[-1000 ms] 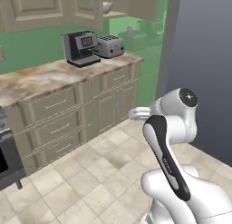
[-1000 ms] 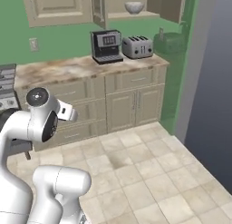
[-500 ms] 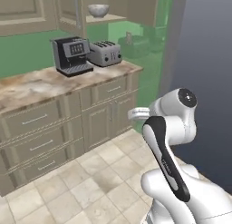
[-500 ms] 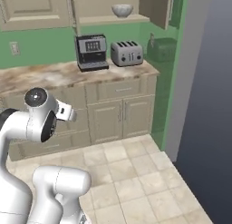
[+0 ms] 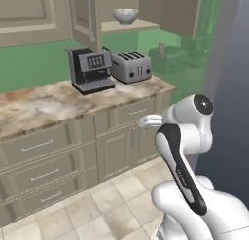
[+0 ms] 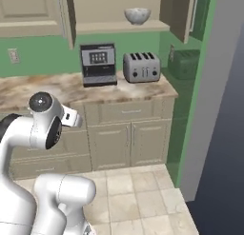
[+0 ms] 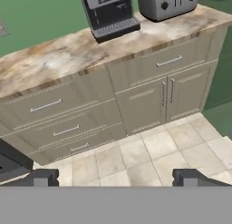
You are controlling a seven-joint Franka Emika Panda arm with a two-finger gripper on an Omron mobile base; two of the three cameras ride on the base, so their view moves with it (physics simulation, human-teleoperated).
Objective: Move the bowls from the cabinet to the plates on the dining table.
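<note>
We held our gripper [image 7: 113, 177] wide open and empty, low before the counter [image 5: 44, 105], the grey bowl [image 5: 125, 15] sitting high on the cabinet [image 5: 124, 26] shelf, where a hasty reach risked clipping the open door [image 5: 86, 15].

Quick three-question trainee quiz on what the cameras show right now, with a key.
1. True or false: the cabinet door above the counter is open.
2. Which bowl shows on the shelf: A) dark wood, B) pale marbled, C) red-rimmed?
3. What stands right beside the coffee machine?

Key
1. True.
2. B.
3. The toaster, on the side nearer the counter's end. The gripper is open and holds nothing.
</note>
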